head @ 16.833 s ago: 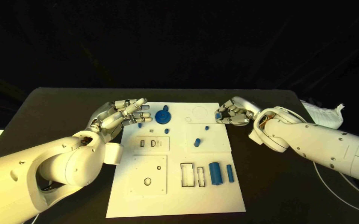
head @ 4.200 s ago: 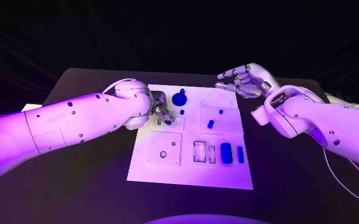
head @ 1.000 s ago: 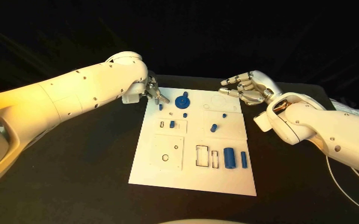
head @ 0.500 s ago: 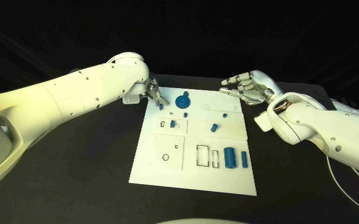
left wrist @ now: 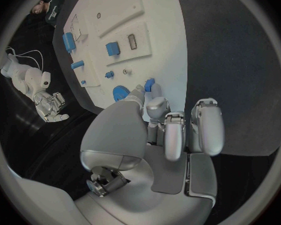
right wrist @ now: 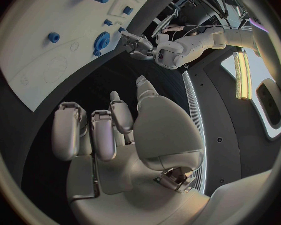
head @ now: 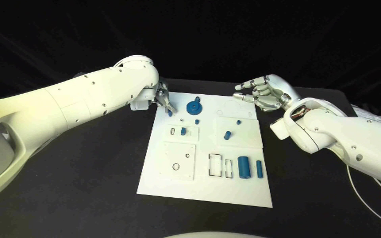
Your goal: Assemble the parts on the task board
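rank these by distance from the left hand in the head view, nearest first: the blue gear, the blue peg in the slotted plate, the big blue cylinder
From the left hand:
1. Blue gear, at the board's far end, just beside the hand.
2. Blue peg, in the slotted plate at mid-board.
3. Big blue cylinder, near the board's near right corner.

In the head view the left hand (head: 162, 98) was only partly hidden behind its own white arm (head: 87, 97); if its fingertips touched the small blue piece (head: 169, 113) at the board's (head: 208, 183) edge could not be told; the right arm (head: 337, 139) was cut off by the picture's edge; the smallest parts were too small to tell.
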`<state>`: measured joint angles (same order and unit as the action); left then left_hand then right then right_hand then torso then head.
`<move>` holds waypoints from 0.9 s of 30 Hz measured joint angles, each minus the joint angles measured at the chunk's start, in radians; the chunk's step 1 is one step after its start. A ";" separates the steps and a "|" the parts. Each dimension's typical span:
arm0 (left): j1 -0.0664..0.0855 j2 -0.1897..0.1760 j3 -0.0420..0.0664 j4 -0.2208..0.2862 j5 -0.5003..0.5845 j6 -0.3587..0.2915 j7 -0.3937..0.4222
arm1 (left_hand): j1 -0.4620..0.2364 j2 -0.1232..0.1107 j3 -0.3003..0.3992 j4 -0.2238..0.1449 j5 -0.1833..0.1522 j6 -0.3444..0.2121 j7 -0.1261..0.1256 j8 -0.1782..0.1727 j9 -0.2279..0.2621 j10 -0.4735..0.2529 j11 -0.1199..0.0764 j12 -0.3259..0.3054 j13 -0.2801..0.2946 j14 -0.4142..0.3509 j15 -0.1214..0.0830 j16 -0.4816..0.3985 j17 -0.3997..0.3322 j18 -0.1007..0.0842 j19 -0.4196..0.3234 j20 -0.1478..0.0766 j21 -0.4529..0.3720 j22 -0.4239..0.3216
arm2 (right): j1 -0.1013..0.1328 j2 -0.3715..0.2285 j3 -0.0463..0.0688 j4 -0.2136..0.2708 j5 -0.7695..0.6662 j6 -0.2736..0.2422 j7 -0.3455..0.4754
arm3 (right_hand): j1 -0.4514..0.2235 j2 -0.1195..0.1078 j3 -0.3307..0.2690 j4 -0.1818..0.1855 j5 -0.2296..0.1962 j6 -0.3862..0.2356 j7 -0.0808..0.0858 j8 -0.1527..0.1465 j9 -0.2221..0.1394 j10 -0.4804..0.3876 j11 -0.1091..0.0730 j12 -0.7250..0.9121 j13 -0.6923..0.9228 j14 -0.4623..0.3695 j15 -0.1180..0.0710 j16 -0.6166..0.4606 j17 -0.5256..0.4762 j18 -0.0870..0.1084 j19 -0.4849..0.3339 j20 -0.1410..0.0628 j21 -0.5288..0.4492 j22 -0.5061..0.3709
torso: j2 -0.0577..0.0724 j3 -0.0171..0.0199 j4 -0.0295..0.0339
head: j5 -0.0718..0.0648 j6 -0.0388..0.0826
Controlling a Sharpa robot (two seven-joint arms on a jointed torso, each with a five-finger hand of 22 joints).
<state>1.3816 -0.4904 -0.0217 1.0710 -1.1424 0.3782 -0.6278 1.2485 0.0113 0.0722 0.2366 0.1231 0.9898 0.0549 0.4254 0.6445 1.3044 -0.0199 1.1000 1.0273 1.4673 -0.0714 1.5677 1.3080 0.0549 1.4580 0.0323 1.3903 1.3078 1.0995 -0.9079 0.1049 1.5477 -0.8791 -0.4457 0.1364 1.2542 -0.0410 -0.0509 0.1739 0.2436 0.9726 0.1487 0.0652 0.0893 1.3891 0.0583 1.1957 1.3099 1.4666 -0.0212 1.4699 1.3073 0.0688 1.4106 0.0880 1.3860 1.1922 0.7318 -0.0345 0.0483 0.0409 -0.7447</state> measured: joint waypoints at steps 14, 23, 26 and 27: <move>-0.010 0.017 0.000 -0.016 0.001 0.002 0.004 | 0.050 0.010 0.060 -0.029 0.003 -0.004 -0.003 0.003 0.002 0.000 0.000 0.000 -0.004 -0.004 -0.004 0.000 0.000 0.000 0.000 0.000 0.000 0.000 | 0.000 0.000 0.000 0.002 0.000 0.001 0.002 | 0.000 0.000 0.000 0.000 0.000 0.000 0.000 0.000 0.000 0.000 0.000 0.000 0.000 0.000 0.000 0.000 0.000 0.000 0.000 0.000 0.000 0.000 | 0.001 0.0002 -0.0004 | -0.002 -0.006; -0.009 0.017 0.003 -0.019 0.004 0.000 0.011 | 0.125 0.003 0.159 -0.047 0.012 -0.017 -0.009 -0.001 -0.008 0.002 -0.002 -0.009 -0.011 0.000 -0.007 0.000 0.000 0.000 0.004 -0.004 0.000 0.000 | 0.000 -0.001 0.000 0.003 0.001 0.003 0.002 | 0.000 0.000 0.000 0.000 0.000 0.000 0.000 0.000 0.000 0.000 0.000 0.000 0.000 0.000 0.000 0.000 0.001 0.000 0.000 0.000 0.000 0.000 | 0.000 0.0006 -0.0004 | -0.003 -0.008; -0.010 0.015 0.002 -0.018 0.006 -0.002 0.014 | 0.137 -0.016 0.203 -0.003 0.012 -0.025 -0.002 -0.002 0.001 0.002 -0.002 -0.014 -0.015 0.000 -0.007 0.000 0.000 0.000 0.004 -0.004 0.000 0.000 | 0.000 -0.001 0.000 0.003 0.001 0.004 0.003 | 0.000 0.000 0.000 0.000 0.000 0.000 0.000 0.000 0.000 0.000 0.000 0.000 0.000 0.000 0.000 0.000 0.001 0.000 0.000 0.000 0.000 0.000 | 0.000 0.0006 -0.0004 | -0.004 -0.009; -0.010 0.014 0.002 -0.018 0.007 -0.004 0.014 | 0.119 -0.034 0.232 0.012 0.012 -0.026 0.000 0.005 0.007 0.002 -0.002 -0.014 -0.016 0.000 -0.007 0.000 0.000 0.000 0.004 -0.004 0.000 0.000 | 0.000 -0.001 0.000 0.003 0.001 0.004 0.003 | 0.000 0.000 0.000 0.000 0.000 0.000 0.000 0.000 0.000 0.000 0.000 0.000 0.000 0.000 0.000 0.000 0.001 0.000 0.000 0.000 0.000 0.000 | 0.000 0.0006 -0.0004 | -0.004 -0.009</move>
<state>1.3715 -0.4765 -0.0196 1.0533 -1.1355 0.3747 -0.6135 1.3675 -0.0223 0.3047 0.2481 0.1347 0.9634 0.0546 0.4307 0.6517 1.3069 -0.0217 1.0857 1.0110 1.4673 -0.0785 1.5677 1.3077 0.0547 1.4616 0.0287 1.3903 1.3076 1.0994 -0.9088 0.1049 1.5508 -0.8781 -0.4418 0.1391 1.2543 -0.0410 -0.0508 0.1739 0.2436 0.9726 0.1487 0.0652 0.0891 1.3892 0.0583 1.1957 1.3099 1.4666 -0.0212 1.4699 1.3080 0.0689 1.4106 0.0880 1.3860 1.1922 0.7317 -0.0339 0.0479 0.0374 -0.7533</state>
